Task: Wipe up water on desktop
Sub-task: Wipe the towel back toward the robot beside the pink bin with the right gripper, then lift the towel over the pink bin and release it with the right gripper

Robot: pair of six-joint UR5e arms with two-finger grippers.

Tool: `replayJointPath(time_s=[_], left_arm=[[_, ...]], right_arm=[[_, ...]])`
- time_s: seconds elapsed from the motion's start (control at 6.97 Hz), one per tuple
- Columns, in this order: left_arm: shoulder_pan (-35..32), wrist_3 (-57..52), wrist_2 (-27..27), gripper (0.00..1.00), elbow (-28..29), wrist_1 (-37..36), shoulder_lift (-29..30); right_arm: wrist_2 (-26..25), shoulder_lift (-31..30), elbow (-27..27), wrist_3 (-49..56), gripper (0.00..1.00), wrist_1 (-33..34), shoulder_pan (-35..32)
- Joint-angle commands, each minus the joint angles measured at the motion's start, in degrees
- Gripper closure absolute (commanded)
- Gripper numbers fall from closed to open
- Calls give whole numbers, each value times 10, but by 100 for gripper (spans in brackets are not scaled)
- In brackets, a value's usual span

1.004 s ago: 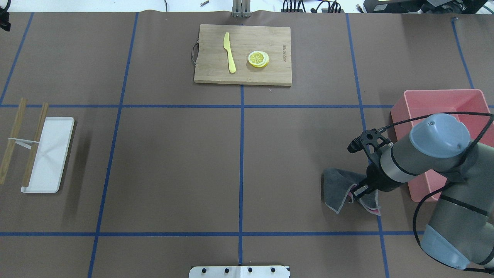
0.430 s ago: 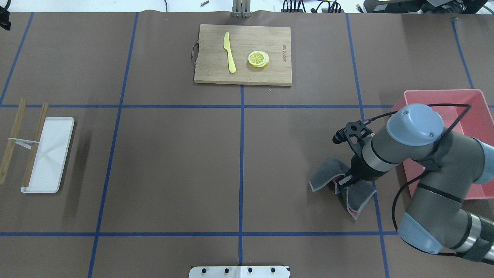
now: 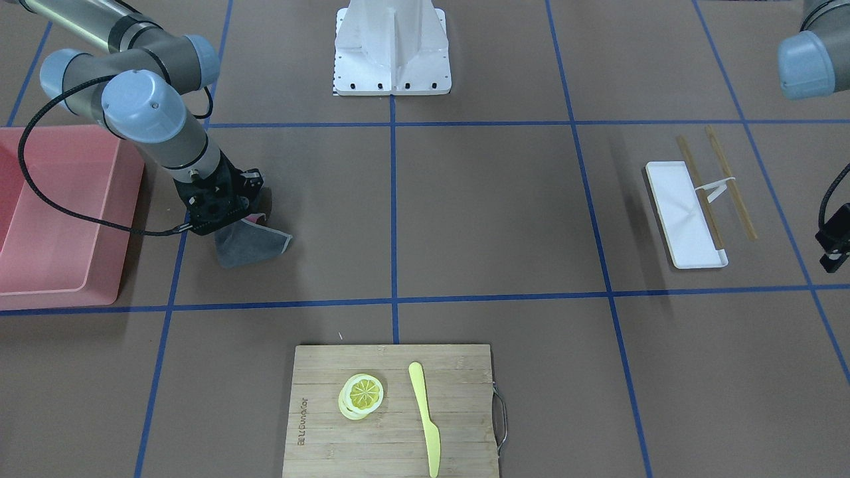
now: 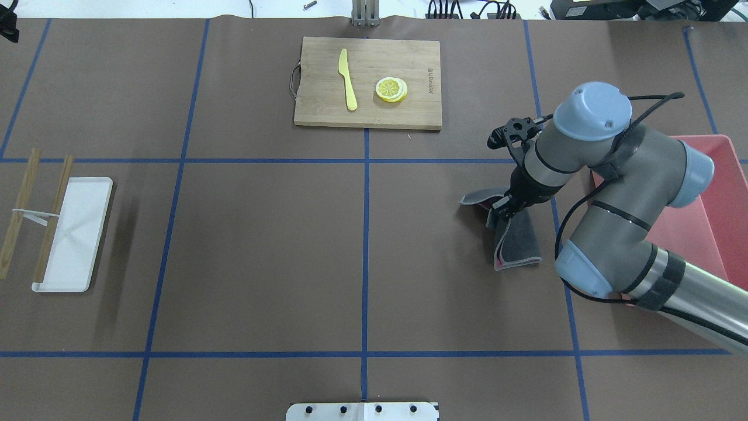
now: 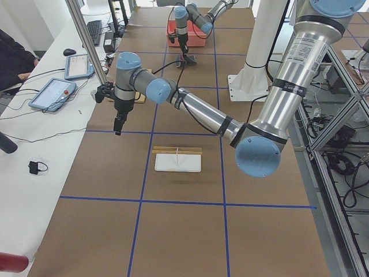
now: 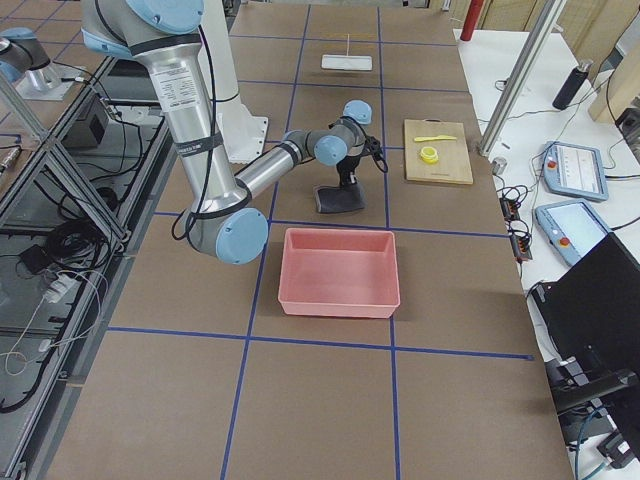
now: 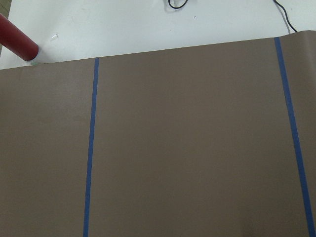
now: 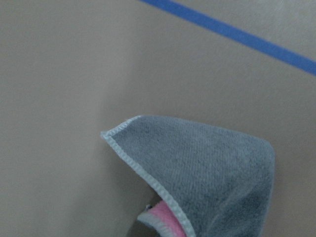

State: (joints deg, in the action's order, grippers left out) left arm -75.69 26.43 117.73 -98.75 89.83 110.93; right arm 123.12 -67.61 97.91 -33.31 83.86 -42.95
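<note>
- Since a second ago, the grey cloth with a pink underside [image 4: 517, 242] has been dragged across the matte brown desk with blue tape lines [image 4: 263, 251], away from the robot's base and toward the far side, by the right arm [image 4: 584, 152].
- The pink rectangular plastic tub [image 6: 340, 308] is stood by the desk's right edge, and only its bare floor is shown.
- The white rectangular tray [image 4: 82, 234] is set at the left. One thin wooden stick [image 4: 54, 216] is laid along its edge, and another wooden stick [image 4: 20, 210] lies beside it on the desk.
- A yellow plastic knife [image 4: 347, 82] and stacked lemon slices [image 4: 391, 89] are borne by the bamboo cutting board [image 4: 327, 111].
- The right jaws are closed tight on a fold of the cloth, whose lower part is laid on the desk.
- The left jaws are held above the desk's far left part; how far they are parted cannot be told.
</note>
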Motion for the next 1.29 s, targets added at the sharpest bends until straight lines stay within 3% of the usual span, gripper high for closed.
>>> replayJointPath(time_s=[0.0, 0.29, 0.72, 0.86, 1.15], left_arm=[[0, 0, 0, 2, 0, -1, 1], [-1, -1, 0, 2, 0, -1, 0], [-9, -17, 10, 2, -3, -6, -15], [-29, -51, 35, 2, -6, -7, -46], [-73, -121, 94, 2, -5, -11, -99]], right_arm=[[24, 41, -54, 31, 100, -1, -70], [52, 65, -51, 31, 100, -8, -155], [159, 66, -33, 32, 100, 1, -271], [203, 51, -28, 33, 100, 2, -318], [242, 8, -13, 70, 100, 3, -367]])
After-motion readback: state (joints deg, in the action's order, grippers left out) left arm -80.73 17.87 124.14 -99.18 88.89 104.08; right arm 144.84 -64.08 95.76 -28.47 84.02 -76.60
